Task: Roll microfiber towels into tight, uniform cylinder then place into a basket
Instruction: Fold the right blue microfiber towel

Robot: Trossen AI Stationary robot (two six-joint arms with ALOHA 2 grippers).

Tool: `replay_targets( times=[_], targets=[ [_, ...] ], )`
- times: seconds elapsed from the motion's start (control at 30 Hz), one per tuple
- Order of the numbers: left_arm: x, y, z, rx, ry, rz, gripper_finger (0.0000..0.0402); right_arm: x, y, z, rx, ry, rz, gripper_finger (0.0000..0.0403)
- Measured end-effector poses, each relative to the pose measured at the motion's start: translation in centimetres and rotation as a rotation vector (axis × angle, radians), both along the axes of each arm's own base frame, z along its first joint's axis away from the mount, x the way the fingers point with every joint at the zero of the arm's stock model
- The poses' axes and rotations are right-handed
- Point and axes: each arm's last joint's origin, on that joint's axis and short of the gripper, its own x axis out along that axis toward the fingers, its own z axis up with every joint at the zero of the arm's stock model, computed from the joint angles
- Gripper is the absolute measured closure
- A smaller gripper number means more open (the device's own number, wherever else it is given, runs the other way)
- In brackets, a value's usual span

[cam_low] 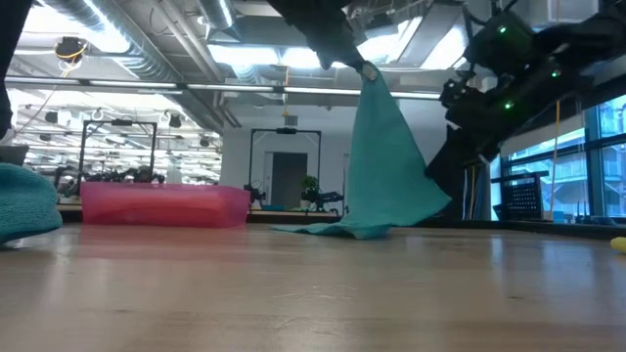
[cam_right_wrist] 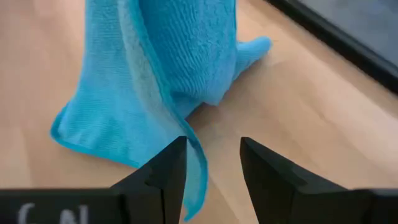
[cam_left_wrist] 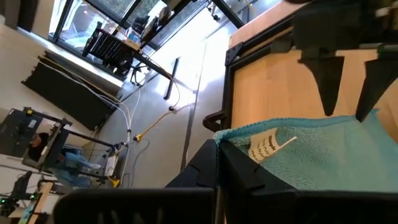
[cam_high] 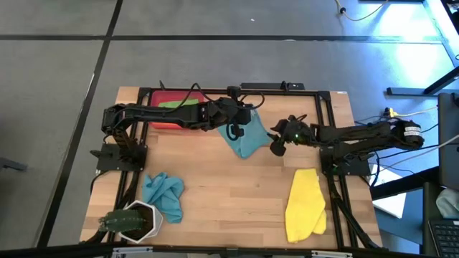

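Observation:
A teal-blue towel (cam_low: 386,156) hangs from my left gripper (cam_low: 350,54), which is shut on it above the table's far middle. My right gripper (cam_right_wrist: 213,174) stands open close to the towel's right side (cam_high: 275,147), low by the cloth; a loose edge of the towel (cam_right_wrist: 198,165) drops in between its fingers. The red basket (cam_high: 163,119) sits at the far left with a green towel (cam_high: 172,104) in it. A second teal-blue towel (cam_high: 163,195) lies crumpled at the near left. A yellow towel (cam_high: 305,204) lies at the near right. My left gripper pinches the towel's top corner (cam_left_wrist: 244,138), the one with the white label, between its shut fingers. The cloth hangs slack below the gripper, and its lower end (cam_low: 342,230) lies on the table. My right gripper: I cannot tell whether the loose edge touches its finger (cam_right_wrist: 168,171).
A white pot with a plant (cam_high: 135,221) stands at the near left corner. A black frame (cam_high: 324,122) runs round the wooden table top. Bare wood (cam_high: 229,208) lies between the crumpled teal towel and the yellow one.

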Motion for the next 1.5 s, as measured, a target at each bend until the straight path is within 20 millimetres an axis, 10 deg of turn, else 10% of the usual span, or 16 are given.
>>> replay_targets(
  times=[0.3, 0.6, 1.2, 1.5],
  targets=[
    [0.0, 0.0, 0.0, 0.000, 0.000, 0.000, 0.0401, 0.3, -2.2, -1.9, 0.145, 0.041, 0.103, 0.0267],
    [-0.1, 0.2, 0.1, 0.032, 0.007, 0.068, 0.0401, 0.2, -2.1, -1.3, 0.153, 0.035, 0.116, 0.0392],
    [-6.3, -0.4, 8.5, -0.078, -0.083, 0.201, 0.0401, -5.2, -0.6, 21.8, -0.278, -0.175, -0.086, 0.0401],
    [-8.1, -2.3, 9.0, -0.180, 0.036, 0.244, 0.0401, -6.1, 0.8, 22.1, -0.201, -0.091, -0.026, 0.0401]
  ],
)
